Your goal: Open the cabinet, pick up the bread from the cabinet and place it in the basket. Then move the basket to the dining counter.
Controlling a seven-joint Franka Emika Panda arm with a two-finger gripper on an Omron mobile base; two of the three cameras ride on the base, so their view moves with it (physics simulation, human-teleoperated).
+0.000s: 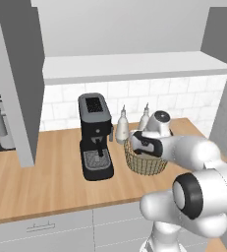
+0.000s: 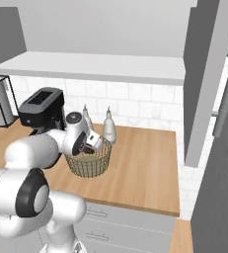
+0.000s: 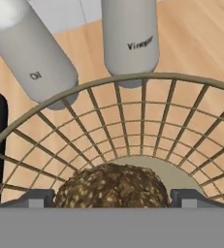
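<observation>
room: white tiled backsplash running behind the wood worktop (image 1: 46, 172); grey drawers (image 1: 41, 229) sitting under it; cabinet (image 2: 204, 84) door hanging open, white inner shelf (image 1: 134, 66) showing.
worktop items: coffee machine (image 1: 95, 135) standing just left of the basket (image 1: 144, 162); oil bottle (image 3: 33, 53) and vinegar bottle (image 3: 130, 36) standing upright just behind the basket.
basket: sitting upright on the worktop, mouth facing up, round, no long axis.
bread (image 3: 113, 186): held above the basket floor, lumpy and roundish, slightly wider across the fingers' line in the hand view.
arm: reaching forward over the worktop, wrist bending down, hand hanging over the basket.
gripper (image 3: 112, 197): jaws standing wide, one finger either side of the bread, gripping it.
</observation>
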